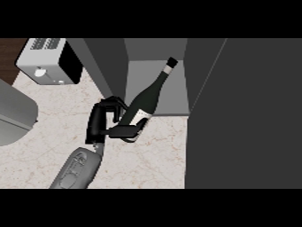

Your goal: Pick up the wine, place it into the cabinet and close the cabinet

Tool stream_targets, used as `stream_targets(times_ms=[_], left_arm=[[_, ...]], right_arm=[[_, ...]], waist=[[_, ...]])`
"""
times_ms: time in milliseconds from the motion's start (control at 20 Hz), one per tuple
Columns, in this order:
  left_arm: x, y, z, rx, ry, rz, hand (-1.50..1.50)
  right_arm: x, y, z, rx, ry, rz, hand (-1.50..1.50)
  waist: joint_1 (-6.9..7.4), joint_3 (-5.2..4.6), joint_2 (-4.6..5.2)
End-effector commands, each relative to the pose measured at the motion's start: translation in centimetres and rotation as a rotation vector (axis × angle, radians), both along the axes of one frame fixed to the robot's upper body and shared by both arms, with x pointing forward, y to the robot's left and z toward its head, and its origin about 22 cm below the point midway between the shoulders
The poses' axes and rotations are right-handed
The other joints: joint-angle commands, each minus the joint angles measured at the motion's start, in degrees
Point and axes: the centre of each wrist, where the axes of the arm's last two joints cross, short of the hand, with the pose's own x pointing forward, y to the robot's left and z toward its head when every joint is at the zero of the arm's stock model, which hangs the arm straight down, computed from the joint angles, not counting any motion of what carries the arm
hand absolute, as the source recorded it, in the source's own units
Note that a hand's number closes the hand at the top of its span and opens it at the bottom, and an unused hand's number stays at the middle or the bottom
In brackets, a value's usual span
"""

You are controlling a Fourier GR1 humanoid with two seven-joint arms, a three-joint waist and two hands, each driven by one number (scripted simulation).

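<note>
Right now the one hand in view is a black one on a grey forearm that rises from the lower edge. Which arm it belongs to cannot be told from this view alone; it sits left of centre. Its fingers and thumb are curled round the lower body of the wine bottle, the thumb crossing just under the pale label, so the hand is grasping the wine.

From the hand the bottle tilts up and to the right, its dark neck and light-banded cap pointing away into the grey cabinet opening. The bottle's base lies nearest the hand, over the counter in front of the cabinet floor, while the upper half sits above that floor. I cannot tell whether the bottle touches the floor.

Just right of the hand and bottle stands a wide dark panel, the cabinet's side or door. Beneath the hand spreads the pale marbled counter. Farther up and left of the hand sits a white toaster. Well to the left is a large grey rounded shape.
</note>
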Motion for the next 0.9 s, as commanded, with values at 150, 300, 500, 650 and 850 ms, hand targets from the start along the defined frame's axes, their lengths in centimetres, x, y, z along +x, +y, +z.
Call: stream_targets(times_ms=[150,300,500,650,850], left_arm=[[2.7,-4.9,3.2,-0.057,0.001,-0.073,1.50],[3.4,-5.5,3.7,-0.037,0.033,-0.040,1.50],[3.2,-6.0,3.1,0.021,0.052,-0.012,1.50],[3.7,-4.8,2.4,0.107,0.067,0.023,1.50],[4.1,-5.6,2.1,0.150,0.087,0.056,1.50]], right_arm=[[-1.2,-0.5,1.6,0.062,-0.041,0.040,-1.50],[-1.0,-0.7,1.5,0.044,-0.043,0.067,-1.50],[-1.1,-0.2,0.9,0.054,-0.017,0.062,-1.50],[-1.3,-0.3,1.5,0.069,-0.047,0.055,-1.50],[-1.1,0.0,1.1,0.072,-0.054,0.087,-1.50]], waist=[[-1.92,-0.19,0.56],[-2.23,-0.16,0.65],[-3.05,-0.15,0.68],[-3.01,-0.14,0.73],[-4.23,-0.15,0.99]])
